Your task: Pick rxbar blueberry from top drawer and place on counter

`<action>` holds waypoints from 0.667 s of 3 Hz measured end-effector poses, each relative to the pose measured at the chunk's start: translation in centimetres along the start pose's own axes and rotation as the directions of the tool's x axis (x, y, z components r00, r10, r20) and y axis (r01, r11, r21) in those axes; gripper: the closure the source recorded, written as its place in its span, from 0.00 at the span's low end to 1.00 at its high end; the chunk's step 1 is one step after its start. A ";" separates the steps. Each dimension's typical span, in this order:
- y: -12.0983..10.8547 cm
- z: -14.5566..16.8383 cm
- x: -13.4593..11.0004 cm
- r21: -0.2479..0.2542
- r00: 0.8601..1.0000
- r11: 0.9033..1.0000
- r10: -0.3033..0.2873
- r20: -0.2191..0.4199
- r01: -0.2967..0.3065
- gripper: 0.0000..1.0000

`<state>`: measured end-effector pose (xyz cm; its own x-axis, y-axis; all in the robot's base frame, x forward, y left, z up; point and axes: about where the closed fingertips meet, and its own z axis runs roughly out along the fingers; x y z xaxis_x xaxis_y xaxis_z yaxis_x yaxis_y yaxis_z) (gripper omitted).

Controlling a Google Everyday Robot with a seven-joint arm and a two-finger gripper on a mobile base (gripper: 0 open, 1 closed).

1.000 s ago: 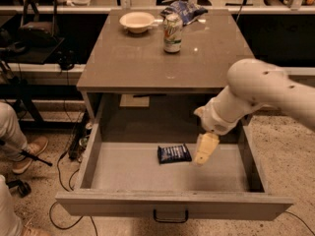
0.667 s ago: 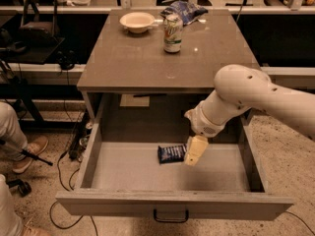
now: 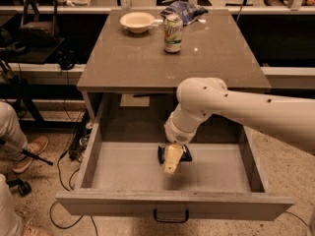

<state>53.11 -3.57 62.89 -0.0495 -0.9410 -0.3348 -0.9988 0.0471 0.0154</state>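
Observation:
The rxbar blueberry [image 3: 185, 154] is a small flat dark blue wrapper lying on the grey floor of the open top drawer [image 3: 123, 173], near its middle. My gripper [image 3: 172, 160] hangs from the white arm directly over the bar, its pale fingers pointing down and covering the bar's middle. The counter [image 3: 147, 58] is the grey-brown tabletop above the drawer.
On the counter stand a white bowl [image 3: 138, 21], a green soda can [image 3: 173, 33] and a blue chip bag [image 3: 184, 10] at the far edge. The drawer's black pull handle [image 3: 171, 217] faces the front. A person's legs and shoes [image 3: 29, 151] are at the left, with cables on the floor.
My arm has swung left across the drawer, bringing the gripper from the right of the bar to right over it. The bar has not moved.

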 end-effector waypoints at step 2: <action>-0.9 3.6 1.9 -0.028 0.997 0.998 0.047 -0.058 -0.048 0.00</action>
<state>53.93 -4.19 58.89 -0.0962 -0.9557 -0.2782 -0.9948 0.0833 0.0579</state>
